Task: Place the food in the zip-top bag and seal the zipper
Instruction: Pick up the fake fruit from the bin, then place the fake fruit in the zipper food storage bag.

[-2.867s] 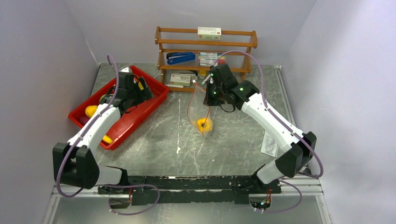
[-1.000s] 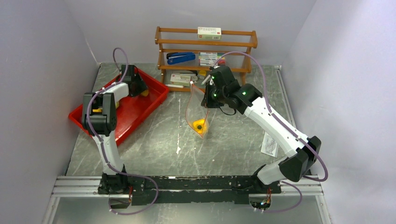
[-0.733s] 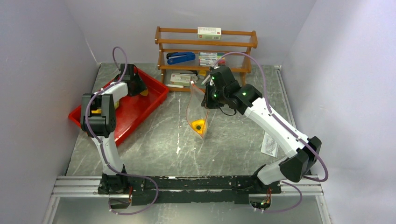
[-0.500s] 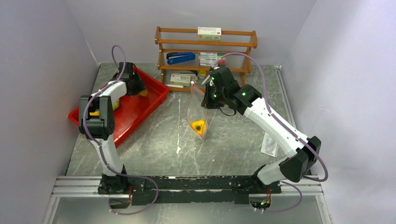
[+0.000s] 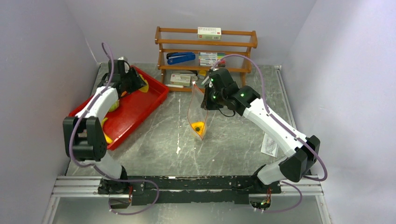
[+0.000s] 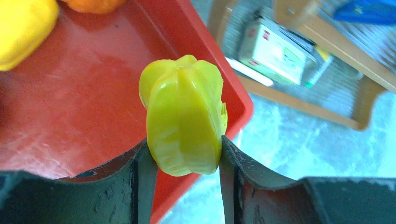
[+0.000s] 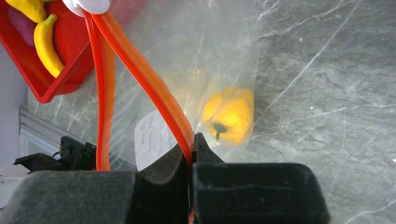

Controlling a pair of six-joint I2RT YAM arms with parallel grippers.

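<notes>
Clearly the right gripper (image 7: pixel 192 142) pinches tight on the zipper (image 7: pixel 140 70) so the zip-top bag (image 7: pixel 210 46) hangs with its mouth parted, one yellow pepper (image 7: pixel 231 114) at its bottom; the left gripper (image 6: pixel 183 151) clamps a ribbed yellow fruit (image 6: pixel 184 116) above the red tray (image 6: pixel 70 116), ready for carrying across.

The clear bag (image 5: pixel 197 109) hangs upright above the table (image 5: pixel 154 135) with its red-orange zipper (image 7: pixel 148 81) unsealed and strips parted, one orange-yellow pepper (image 7: pixel 229 114) at its bottom, while a yellow ribbed fruit (image 6: pixel 184 116) is held above the red tray (image 6: pixel 84 93), in which a banana (image 7: pixel 45 44) lies.
</notes>
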